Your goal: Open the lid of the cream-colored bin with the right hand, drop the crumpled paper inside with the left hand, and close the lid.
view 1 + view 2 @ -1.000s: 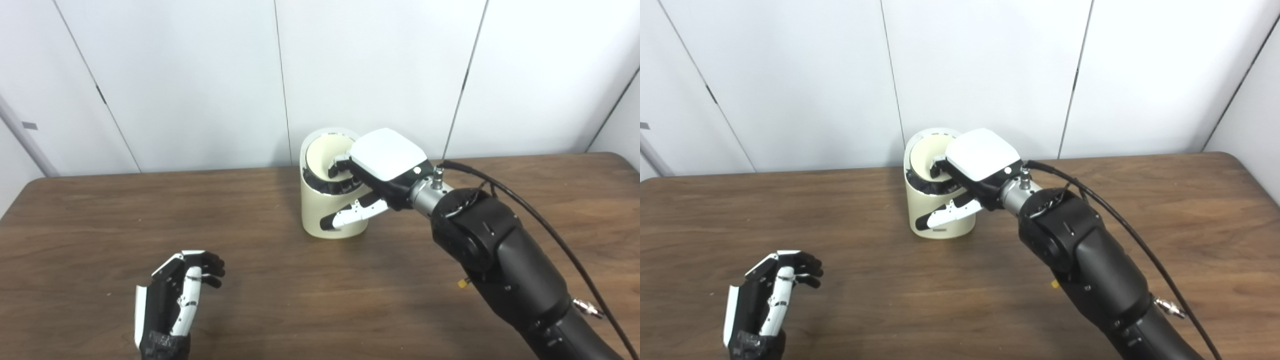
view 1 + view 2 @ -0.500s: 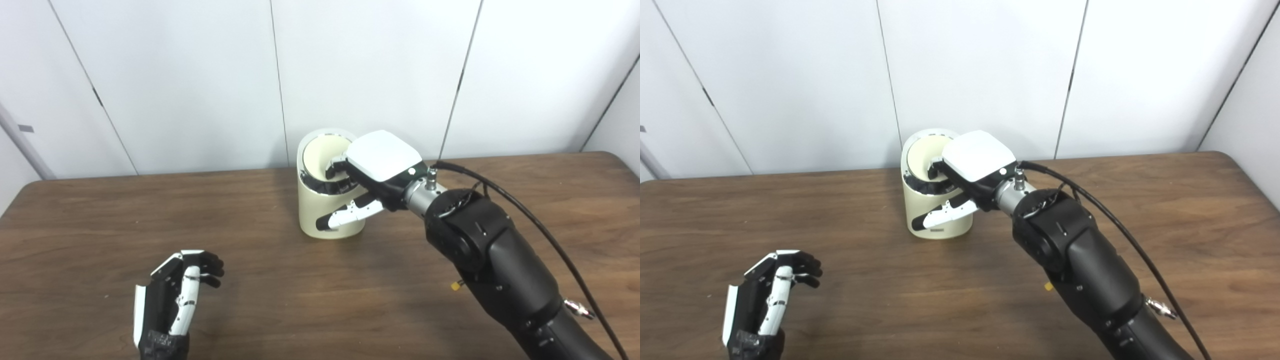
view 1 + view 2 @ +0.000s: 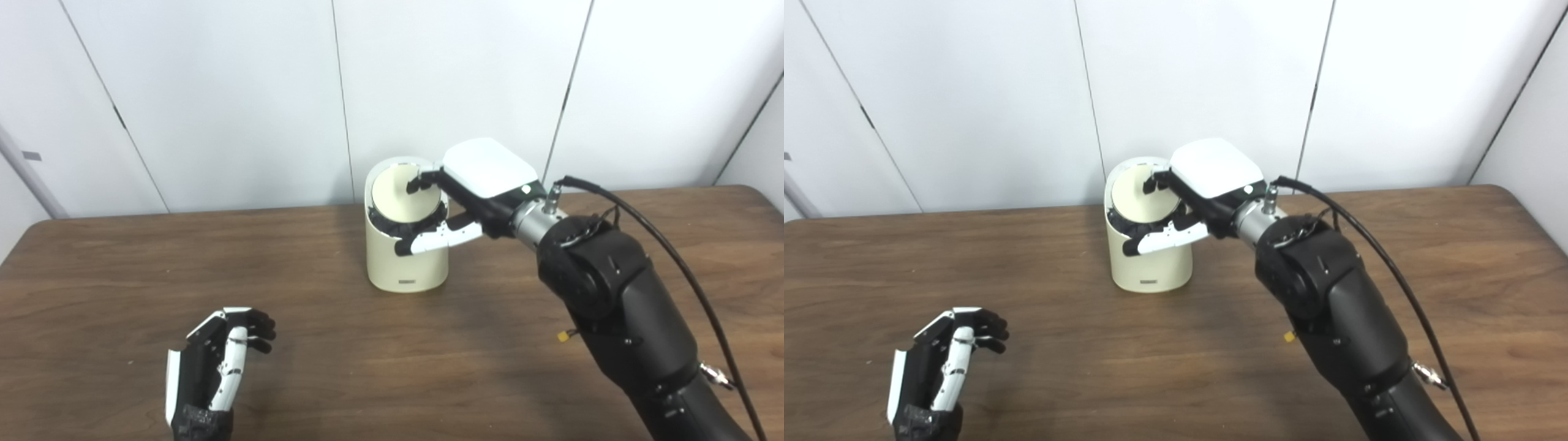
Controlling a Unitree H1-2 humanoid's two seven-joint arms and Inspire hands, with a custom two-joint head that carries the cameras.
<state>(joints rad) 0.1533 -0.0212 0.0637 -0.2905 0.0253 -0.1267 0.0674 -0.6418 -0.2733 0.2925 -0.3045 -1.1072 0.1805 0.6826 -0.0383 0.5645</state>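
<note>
Lid stage at cream bin (image 3: 407, 257), far centre of table (image 3: 343, 361).
Right hand (image 3: 471, 190) fingers spread over tilted lid (image 3: 404, 199); nothing gripped. Left hand (image 3: 214, 367) curled, apparently empty (paper unseen). Lid judged to need settling flat.

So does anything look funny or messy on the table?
Nothing is spilled or broken. The cream-colored bin stands upright, but its round lid sits tilted, with the right hand at it. No crumpled paper shows anywhere; the left hand holds nothing.

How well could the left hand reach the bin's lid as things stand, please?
Probably not well: the left hand rests low on the table, far from the bin, and the right hand already covers the lid.
</note>
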